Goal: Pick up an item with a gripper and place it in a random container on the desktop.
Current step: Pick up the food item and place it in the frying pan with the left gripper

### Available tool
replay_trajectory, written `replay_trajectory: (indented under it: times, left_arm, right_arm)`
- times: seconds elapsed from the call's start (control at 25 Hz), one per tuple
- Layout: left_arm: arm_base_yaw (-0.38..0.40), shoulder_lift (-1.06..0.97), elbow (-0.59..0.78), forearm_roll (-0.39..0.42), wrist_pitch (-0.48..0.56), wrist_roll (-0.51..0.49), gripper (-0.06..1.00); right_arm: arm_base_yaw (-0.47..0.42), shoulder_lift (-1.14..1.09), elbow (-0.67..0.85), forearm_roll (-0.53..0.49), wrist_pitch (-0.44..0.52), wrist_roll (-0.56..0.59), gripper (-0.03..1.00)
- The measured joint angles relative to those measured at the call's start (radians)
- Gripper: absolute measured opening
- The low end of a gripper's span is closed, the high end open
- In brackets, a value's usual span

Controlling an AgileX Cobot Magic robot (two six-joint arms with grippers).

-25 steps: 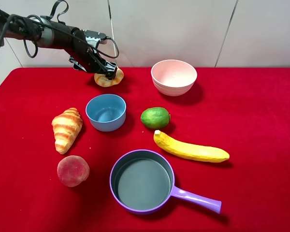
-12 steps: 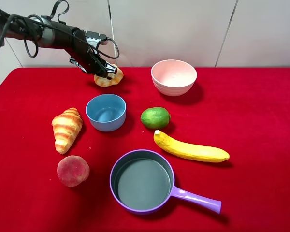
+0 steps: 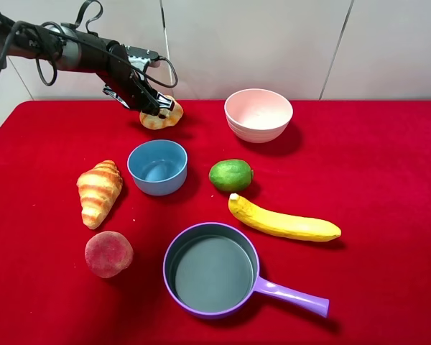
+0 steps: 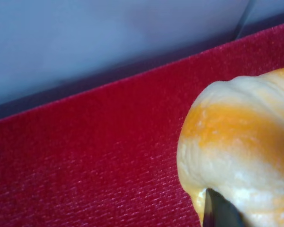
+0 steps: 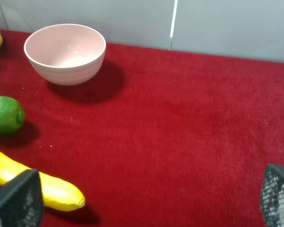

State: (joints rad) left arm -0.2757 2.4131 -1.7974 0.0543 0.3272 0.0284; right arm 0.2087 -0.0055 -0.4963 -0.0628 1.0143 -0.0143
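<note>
Two arms serve this red-clothed worktop (image 3: 388, 165), but only the left pincer (image 3: 160, 108) is engaged. At the far back left, close to the wall, it is clamped on the ring pastry (image 3: 167, 117), which sits on the cloth or just above it; I cannot tell which. The bite seems to fall on one side of the ring, so the likeliest fault is the pastry swinging or slipping free on the lift. The left wrist view shows only one dark fingertip (image 4: 217, 213) pressed against the pastry. A carry toward the purple pan (image 3: 166, 267) at the front would pass over the blue bowl (image 3: 157, 167), where a low path could clip the rim or shed the load. The pastry is a twisted ring with golden-brown bands over cream and a smooth skin, its centre hidden under the fingers. Far right, the right pincer (image 5: 146, 198) hangs wide open, holding nothing.
</note>
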Motion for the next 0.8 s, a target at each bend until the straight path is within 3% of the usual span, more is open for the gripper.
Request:
replay_trajectory:
  times: [0.8]
  left_arm:
    - [-0.007, -0.051, 0.000, 0.000, 0.100, 0.000, 0.27]
  right_arm:
    - [0.000, 0.000, 0.000, 0.000, 0.000, 0.000, 0.69]
